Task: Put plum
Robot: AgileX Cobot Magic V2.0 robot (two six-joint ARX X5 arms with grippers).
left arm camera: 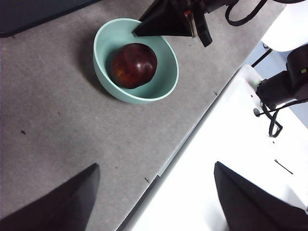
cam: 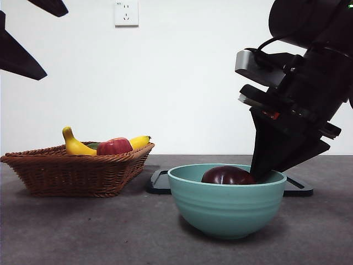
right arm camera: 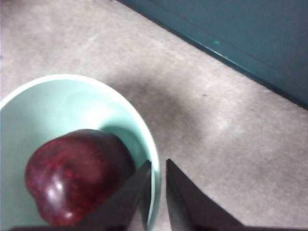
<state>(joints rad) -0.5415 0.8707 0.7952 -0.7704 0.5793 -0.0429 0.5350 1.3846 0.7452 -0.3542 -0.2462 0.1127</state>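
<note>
Your right gripper (right arm camera: 156,192), jaws nearly pressed together, straddles the rim of the bowl (cam: 190,178); the plum (cam: 227,175) sits inside it, just beside the inner jaw. The left gripper (left arm camera: 154,202) waits spread, well apart.

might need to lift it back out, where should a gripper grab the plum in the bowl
Across its widest middle, coming straight down from above. The plum sits low inside the bowl, so the wall blocks any sideways approach, and only its rounded top is exposed. It is smooth and glossy, so gripping off-centre would probably slip.
</note>
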